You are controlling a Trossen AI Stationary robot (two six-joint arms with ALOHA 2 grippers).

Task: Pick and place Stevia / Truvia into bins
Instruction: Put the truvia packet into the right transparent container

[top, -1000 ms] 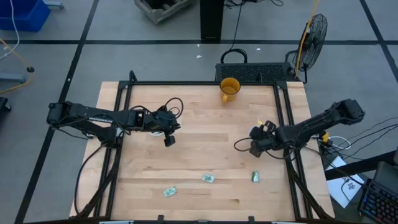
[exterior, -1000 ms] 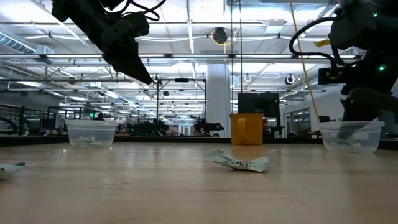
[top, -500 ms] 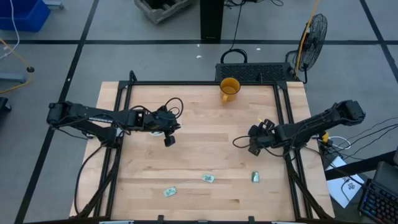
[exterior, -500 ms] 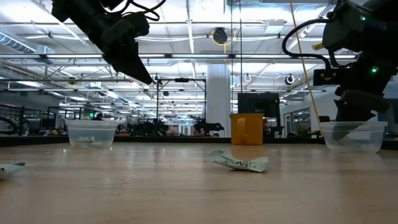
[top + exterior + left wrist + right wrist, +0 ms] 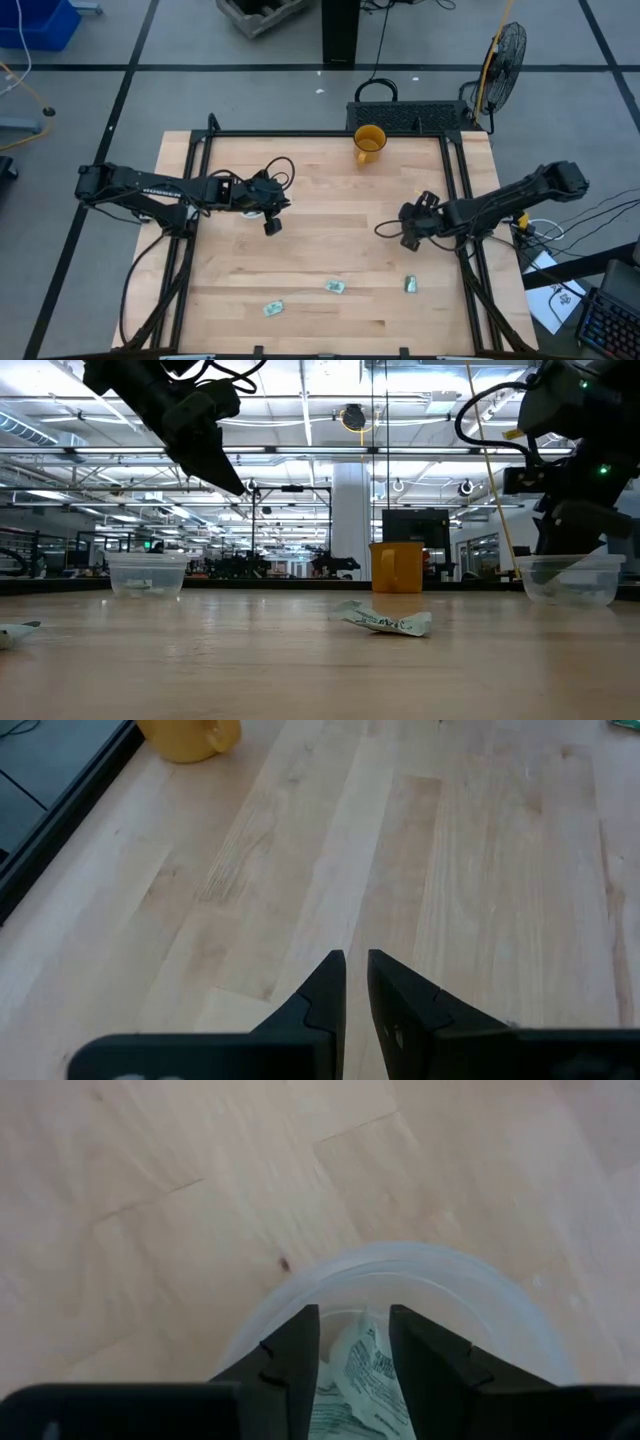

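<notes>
My right gripper [image 5: 355, 1315] [image 5: 408, 238] stands open above the right bin [image 5: 400, 1280] [image 5: 570, 578], a clear plastic cup near the table's right edge. A pale green and white Stevia packet [image 5: 362, 1365] lies in this bin, below the gap between the fingers. My left gripper [image 5: 356, 958] [image 5: 272, 224] hovers slightly open and empty above the middle left of the table. The left bin [image 5: 147, 574] stands on the wood. Three more packets [image 5: 273, 308] [image 5: 335, 287] [image 5: 410, 285] lie flat near the table's front edge.
A yellow-orange cup [image 5: 368, 143] [image 5: 190, 735] stands at the table's far edge, near the middle. A black frame [image 5: 460, 200] runs along the table's sides. Bare wood lies between the two arms and in front of them.
My right gripper has shifted slightly toward the table's left while staying over the right bin. The packets on the table lie where they were.
</notes>
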